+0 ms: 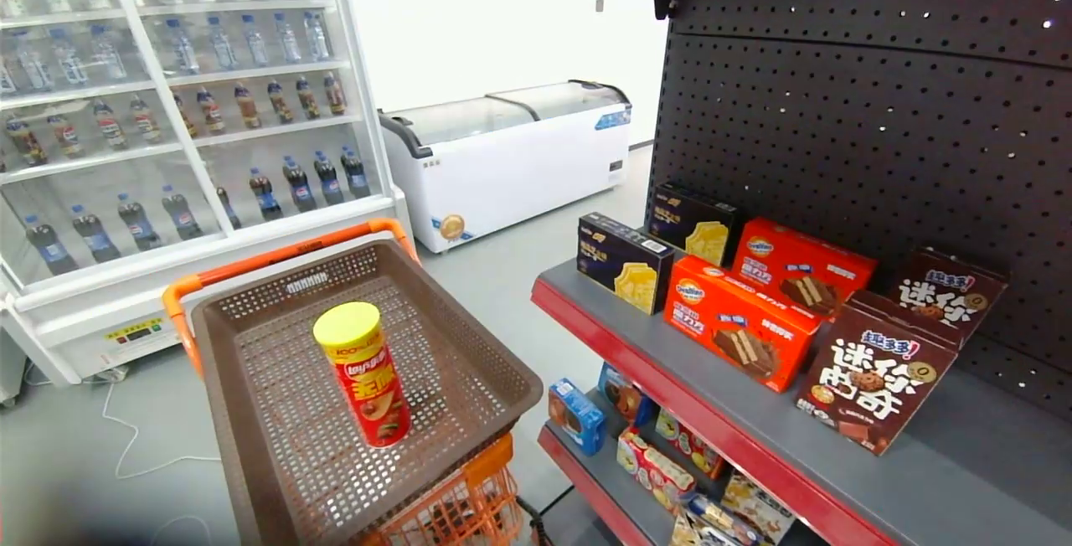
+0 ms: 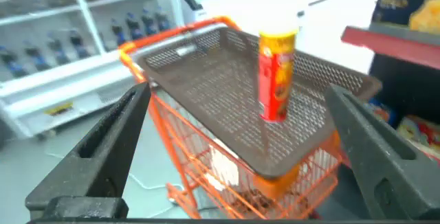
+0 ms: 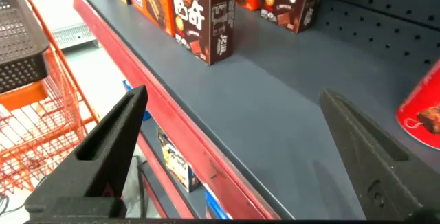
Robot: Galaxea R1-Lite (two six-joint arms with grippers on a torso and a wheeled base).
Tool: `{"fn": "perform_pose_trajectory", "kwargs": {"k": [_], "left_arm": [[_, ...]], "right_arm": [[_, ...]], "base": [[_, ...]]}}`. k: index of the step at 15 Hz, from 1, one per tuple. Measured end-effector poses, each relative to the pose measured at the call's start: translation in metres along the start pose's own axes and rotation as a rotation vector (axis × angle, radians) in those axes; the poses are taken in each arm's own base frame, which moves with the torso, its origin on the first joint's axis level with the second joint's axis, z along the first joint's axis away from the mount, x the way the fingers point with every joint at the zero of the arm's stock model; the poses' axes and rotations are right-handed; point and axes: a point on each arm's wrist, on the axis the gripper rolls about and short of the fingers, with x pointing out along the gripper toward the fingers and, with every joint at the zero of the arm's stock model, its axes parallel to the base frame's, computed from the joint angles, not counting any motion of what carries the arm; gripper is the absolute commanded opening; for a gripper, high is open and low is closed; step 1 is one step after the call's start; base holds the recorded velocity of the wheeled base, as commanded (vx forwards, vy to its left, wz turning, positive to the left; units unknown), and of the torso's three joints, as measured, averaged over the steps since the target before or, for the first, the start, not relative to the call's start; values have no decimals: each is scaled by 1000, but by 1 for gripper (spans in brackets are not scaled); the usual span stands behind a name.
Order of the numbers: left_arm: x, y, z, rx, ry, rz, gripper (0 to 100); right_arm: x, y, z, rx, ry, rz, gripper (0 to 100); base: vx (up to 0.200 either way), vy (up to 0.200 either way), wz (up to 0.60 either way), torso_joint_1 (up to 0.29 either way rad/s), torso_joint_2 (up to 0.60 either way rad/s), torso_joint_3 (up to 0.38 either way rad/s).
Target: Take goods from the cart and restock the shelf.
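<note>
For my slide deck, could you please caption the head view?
A red chip can stands upright in the brown cart basket beside a grey shelf of boxed snacks.

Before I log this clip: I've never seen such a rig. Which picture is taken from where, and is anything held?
This is a wheeled robot with two arms. The large picture comes from a camera on its head: it shows a cart's brown basket with a can of chips standing upright in it, and a grey shelf with snack boxes. The two small pictures come from cameras on the wrists. The dark prongs there are the left fingers, spread open facing the can, and the right fingers, spread open above a bare stretch of shelf. Neither holds anything.
</note>
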Motion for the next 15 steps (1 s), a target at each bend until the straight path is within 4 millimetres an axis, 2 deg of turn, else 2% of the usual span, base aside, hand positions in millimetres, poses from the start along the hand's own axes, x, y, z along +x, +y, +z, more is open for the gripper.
{"fn": "perform_pose_trajectory", "kwargs": {"k": [2, 4, 6, 8, 11, 13, 15], "left_arm": [[-3, 3, 34, 9, 30, 44, 100], [14, 4, 62, 22, 130, 67, 100], [46, 4, 83, 33, 248, 77, 100], [91, 4, 95, 31, 354, 53, 100], [168, 5, 91, 44, 448, -109, 100], [210, 10, 67, 71, 464, -299, 100], [237, 17, 36, 66, 454, -404, 100]], "right_arm": [[0, 0, 0, 0, 0, 0, 100], [0, 0, 0, 0, 0, 0, 100], [0, 0, 0, 0, 0, 0, 100], [0, 0, 0, 0, 0, 0, 100], [0, 0, 0, 0, 0, 0, 100], [0, 0, 0, 0, 0, 0, 100], [0, 0, 0, 0, 0, 0, 100]], "base": [[0, 0, 0, 0, 0, 0], [0, 0, 0, 0, 0, 0], [0, 0, 0, 0, 0, 0], [0, 0, 0, 0, 0, 0], [0, 0, 0, 0, 0, 0], [0, 0, 0, 0, 0, 0], [0, 0, 0, 0, 0, 0]]}}
